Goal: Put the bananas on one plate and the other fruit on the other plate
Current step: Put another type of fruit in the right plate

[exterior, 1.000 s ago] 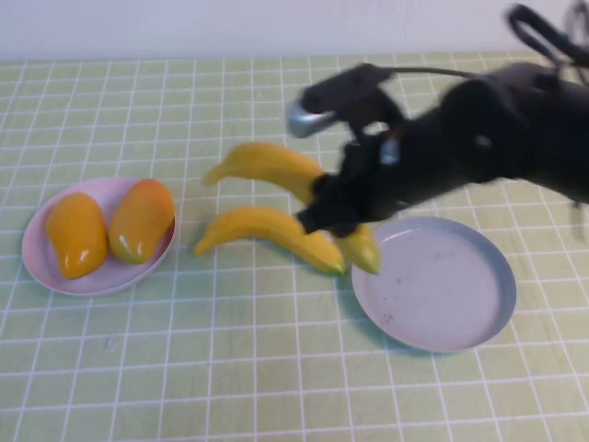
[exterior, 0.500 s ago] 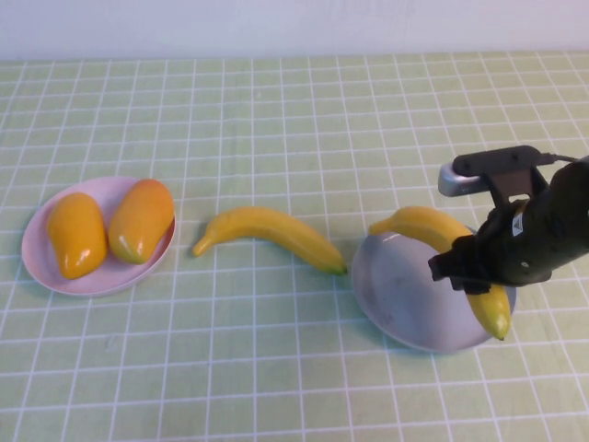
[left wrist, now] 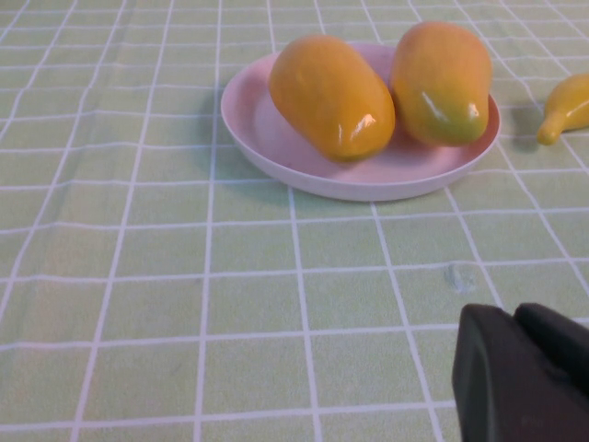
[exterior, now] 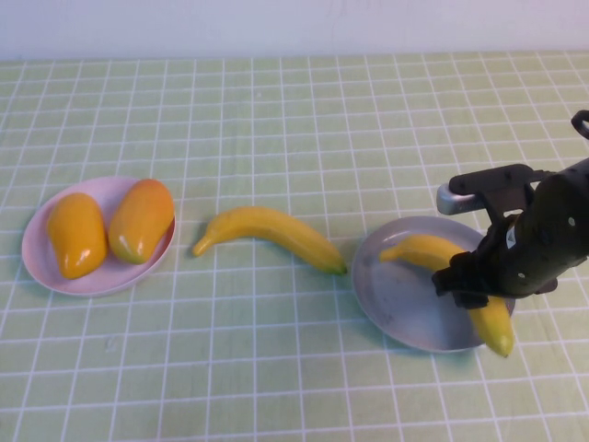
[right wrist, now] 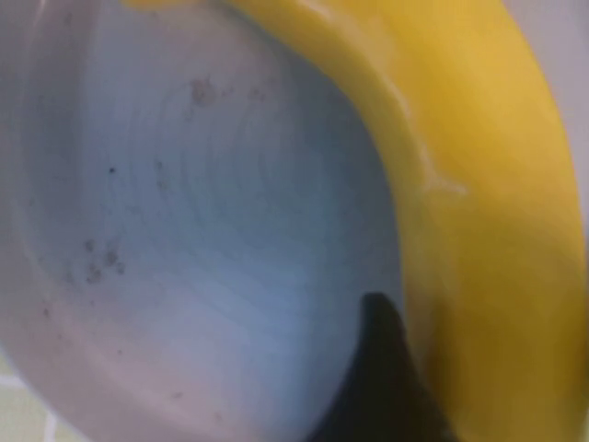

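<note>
- Grey-blue plate (exterior: 405,304) sits on the robot's right side of the green checked tablecloth (exterior: 276,120); a banana (exterior: 460,276) lies across it, one end on the plate floor, the other tip poking out over the near right rim.
- The right gripper (exterior: 471,284) is low over that plate, right at the middle of this banana. The dark arm hides its fingers from above, and the right wrist view shows only one dark fingertip (right wrist: 382,387) just beside the yellow peel (right wrist: 479,212), with the plate floor (right wrist: 202,230) behind it. I cannot tell whether the pincer grips the fruit or stands open around it.
- A second banana (exterior: 267,232) lies on the cloth between the two plates, its right tip close to the grey-blue plate's left rim but apart from it.
- The pale pink plate (exterior: 41,262) is on the robot's left side and holds both mangoes side by side and touching: a yellow-orange mango (exterior: 76,235) on the left and a redder mango (exterior: 143,219) on the right.
- The left gripper (left wrist: 525,373) is out of the high view; in the left wrist view it hangs low over bare cloth, well short of the pink plate (left wrist: 276,138), its pincer pressed together with nothing between.
</note>
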You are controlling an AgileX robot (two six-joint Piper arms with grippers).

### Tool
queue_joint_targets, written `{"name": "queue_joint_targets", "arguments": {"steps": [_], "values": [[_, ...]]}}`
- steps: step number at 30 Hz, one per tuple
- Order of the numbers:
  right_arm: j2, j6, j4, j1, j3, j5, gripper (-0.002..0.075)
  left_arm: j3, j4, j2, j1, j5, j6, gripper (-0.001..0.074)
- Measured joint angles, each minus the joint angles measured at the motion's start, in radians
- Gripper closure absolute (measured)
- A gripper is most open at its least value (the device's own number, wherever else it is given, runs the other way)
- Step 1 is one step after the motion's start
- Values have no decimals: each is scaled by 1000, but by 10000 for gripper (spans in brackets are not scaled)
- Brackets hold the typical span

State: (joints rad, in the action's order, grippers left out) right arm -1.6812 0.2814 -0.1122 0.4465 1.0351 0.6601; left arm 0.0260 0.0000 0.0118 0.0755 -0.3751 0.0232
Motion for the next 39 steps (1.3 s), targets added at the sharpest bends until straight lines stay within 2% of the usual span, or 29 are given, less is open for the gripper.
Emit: {"name": "queue_joint_targets", "arguments": {"steps": [3, 7, 12, 18, 25, 33, 39], "values": [[0, 4, -2, 0, 0, 0, 251, 0, 0, 0, 0, 0, 0, 731], [12, 4, -3, 0, 10, 25, 226, 0, 0, 0, 0, 0, 0, 731], [61, -42, -12, 40, 83, 45, 240, 0, 0, 0, 0, 0, 0, 731], [49, -329, 48, 146, 203, -47, 261, 0, 0, 0, 0, 0, 0, 731], [-126, -686, 189, 218, 392, -64, 262, 0, 0, 0, 0, 0, 0, 731], [-382, -752, 214, 228, 637, 46, 262, 0, 0, 0, 0, 0, 0, 731], [-500, -756, 201, 228, 751, 83, 262, 0, 0, 0, 0, 0, 0, 731]]}}
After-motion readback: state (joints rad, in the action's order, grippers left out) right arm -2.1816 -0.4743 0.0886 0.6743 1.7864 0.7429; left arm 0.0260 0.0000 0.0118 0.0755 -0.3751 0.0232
